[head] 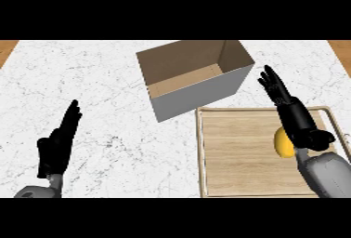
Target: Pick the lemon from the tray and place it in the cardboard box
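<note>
A yellow lemon [282, 142] lies on the wooden tray [240, 153] at the right, partly hidden behind my right forearm. My right hand [284, 104] hovers over the tray's far right corner with its fingers straight, pointing away toward the box; it holds nothing. The open cardboard box [195, 74] stands just beyond the tray's far left corner, its inside bare. My left hand [60, 139] rests at the lower left over the counter, fingers straight and up.
The white marble counter [89, 83] stretches wide to the left of the box and tray. Wooden strips show at the far top corners [7, 46].
</note>
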